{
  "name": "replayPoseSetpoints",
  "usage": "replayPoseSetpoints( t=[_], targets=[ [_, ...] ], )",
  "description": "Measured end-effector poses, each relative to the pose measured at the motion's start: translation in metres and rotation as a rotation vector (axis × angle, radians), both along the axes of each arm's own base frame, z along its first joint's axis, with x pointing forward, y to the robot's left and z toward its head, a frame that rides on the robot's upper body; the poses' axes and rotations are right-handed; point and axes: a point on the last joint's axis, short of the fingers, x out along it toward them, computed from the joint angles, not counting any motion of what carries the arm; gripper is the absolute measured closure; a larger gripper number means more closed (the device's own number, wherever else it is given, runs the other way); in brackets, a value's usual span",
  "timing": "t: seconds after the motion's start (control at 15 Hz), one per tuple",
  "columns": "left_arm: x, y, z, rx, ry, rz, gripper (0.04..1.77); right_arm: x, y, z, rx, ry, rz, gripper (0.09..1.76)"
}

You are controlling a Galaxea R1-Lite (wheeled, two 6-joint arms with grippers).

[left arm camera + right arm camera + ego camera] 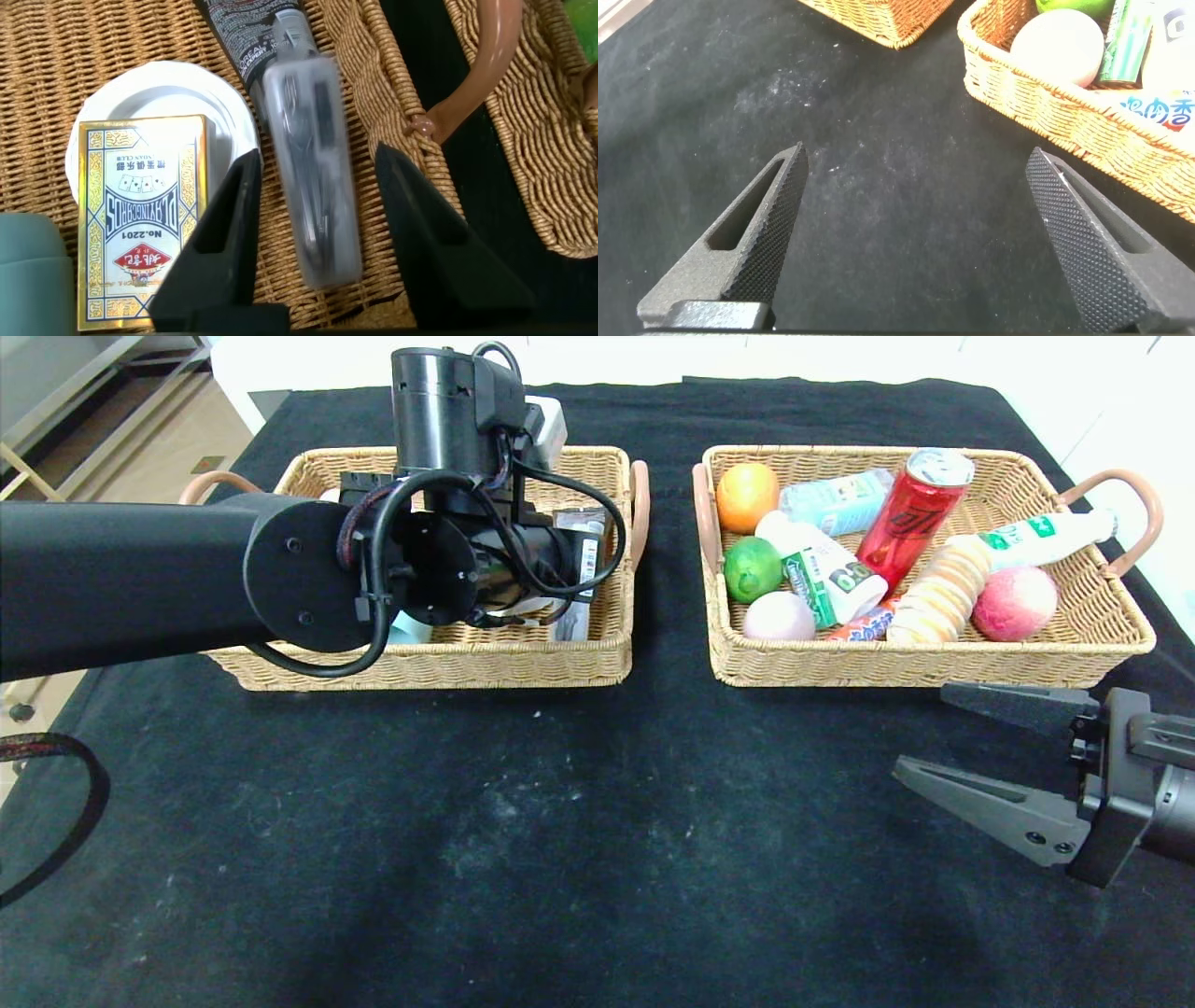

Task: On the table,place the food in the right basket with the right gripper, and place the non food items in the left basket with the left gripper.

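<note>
Left gripper (313, 201) over left basket (597, 658), fingers apart, clear case (313, 177) dropping free; judged final drop, next: retract; right gripper (980, 747) wide open, empty, parked beside right basket (934, 663)

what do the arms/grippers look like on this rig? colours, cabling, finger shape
Left arm: matte black tube links, round joint housings, loose black cables looped at the wrist, one braided red-black. Left gripper and right gripper: dark grey, long wedge fingers tapering to points. The right's pads are knurled, with slotted sides.
</note>
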Motion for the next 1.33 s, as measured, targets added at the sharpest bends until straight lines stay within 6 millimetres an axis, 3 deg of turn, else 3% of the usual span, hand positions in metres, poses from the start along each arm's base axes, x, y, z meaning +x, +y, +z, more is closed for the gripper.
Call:
replayPoseSetpoints(
  t=[0.33, 0.87, 1.07, 1.33],
  targets=[
    [0.000, -0.001, -0.003, 0.003, 0.006, 0.004, 0.49, 0.000, 0.000, 0.000, 0.000, 0.000, 0.000, 0.14],
    [-0.009, 0.003, -0.001, 0.012, 0.012, 0.013, 0.24, 0.000, 0.000, 0.000, 0.000, 0.001, 0.001, 0.14],
    [-0.022, 0.011, 0.006, 0.008, 0.006, 0.015, 0.20, -0.001, 0.000, -0.001, -0.001, 0.005, 0.004, 0.14],
    [-0.058, 0.037, 0.016, 0.021, 0.015, 0.023, 0.15, -0.002, -0.002, 0.002, 0.003, -0.008, -0.006, 0.14]
  ],
)
